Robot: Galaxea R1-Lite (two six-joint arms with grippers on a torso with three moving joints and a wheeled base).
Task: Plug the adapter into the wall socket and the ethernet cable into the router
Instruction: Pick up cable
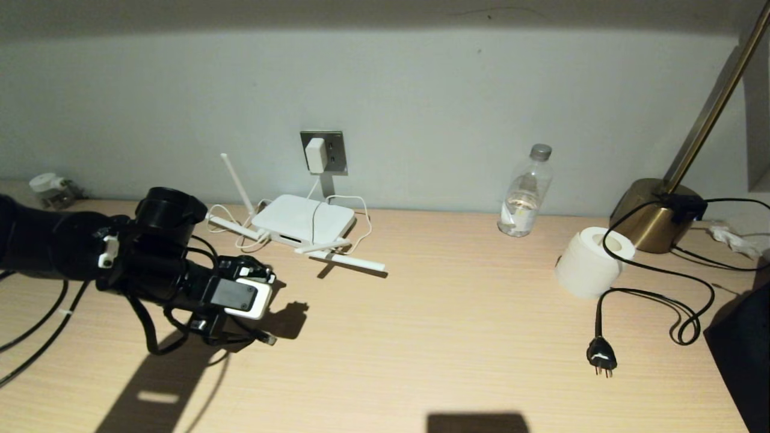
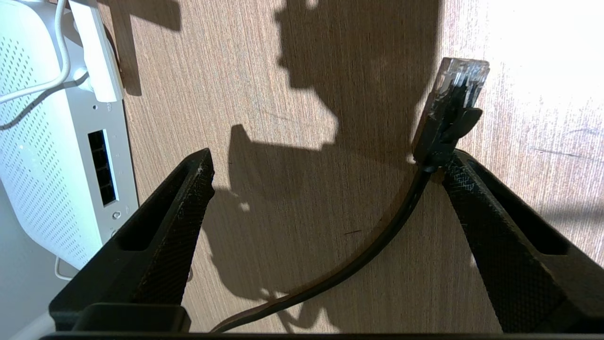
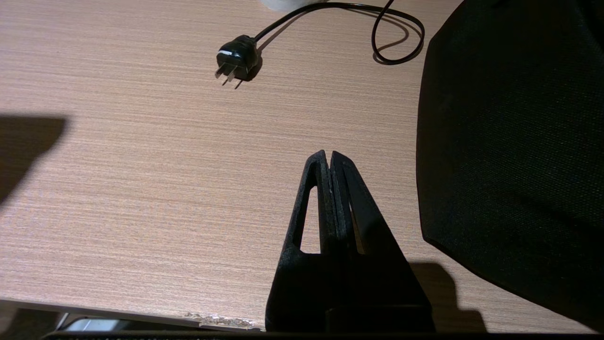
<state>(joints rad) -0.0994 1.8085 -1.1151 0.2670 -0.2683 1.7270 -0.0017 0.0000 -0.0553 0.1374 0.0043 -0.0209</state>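
- One adapter (image 1: 315, 155), a small white rounded block, sits plugged in the wall socket (image 1: 334, 151), a square grey metal plate on the wall at upper centre of the head view; its thin white cord drops to the router.
- One router (image 1: 304, 221), a flat white rounded box with four thin white stick antennas, lies on the tabletop (image 1: 433, 313) just below the socket. In the left wrist view its perforated top and a row of dark ports (image 2: 102, 167) show at the left edge.
- One ethernet cable (image 2: 377, 241), thin and black, ends in a clear clip connector (image 2: 460, 82) at upper right of the left wrist view. It lies on the tabletop, well apart from the router's ports.
- The left gripper (image 2: 325, 179), at lower left of the head view, has its jaws wide apart. The cable runs between them, its connector boot right against one jaw tip; nothing is clamped.
- The right gripper (image 3: 329, 158) hangs over bare tabletop at lower centre of its wrist view, jaws pressed together and empty.
- One black two-pin plug (image 1: 601, 356) lies at lower right of the head view.
- One clear water bottle (image 1: 526, 192), one white paper roll (image 1: 592, 260) and one brass lamp base (image 1: 652, 213) stand at right.
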